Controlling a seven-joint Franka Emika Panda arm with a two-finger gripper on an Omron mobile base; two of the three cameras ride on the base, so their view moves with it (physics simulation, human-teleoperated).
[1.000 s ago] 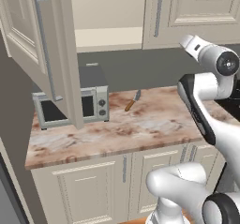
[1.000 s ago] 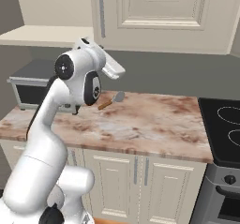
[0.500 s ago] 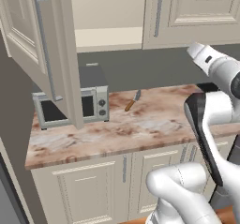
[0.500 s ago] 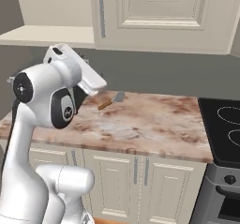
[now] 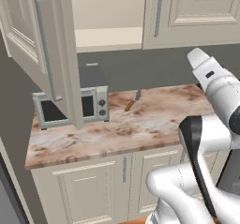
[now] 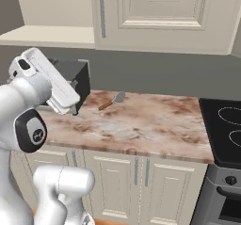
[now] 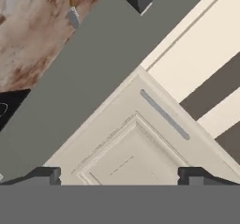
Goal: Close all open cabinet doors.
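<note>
Open door [image 5: 44, 49] is seen at 10 o'clock, shut door [image 7: 140, 138] ahead; gripper [image 7: 120, 175] is spread wide w/ nothing held.

Microwave [image 5: 70, 107] and spatula [image 5: 132, 100] on marble counter [image 5: 154, 120].

A: Even, soft light across all three views. No glare, no hot spots, even on the marbled bench [image 5: 140, 124].

B: Shadows?

A: Faint. A dim band lies under the wall cabinets, darkest on the grey back wall [image 6: 160, 73]. The open cabinet door [image 5: 42, 45] is slightly duller on its edge face, toward three o'clock.

B: Sharpness?

A: Soft and low in detail throughout; edges look jagged, the bench pattern smeared. The hand view is blurriest near twelve o'clock. No lens bending at the borders; straight lines stay straight.
</note>
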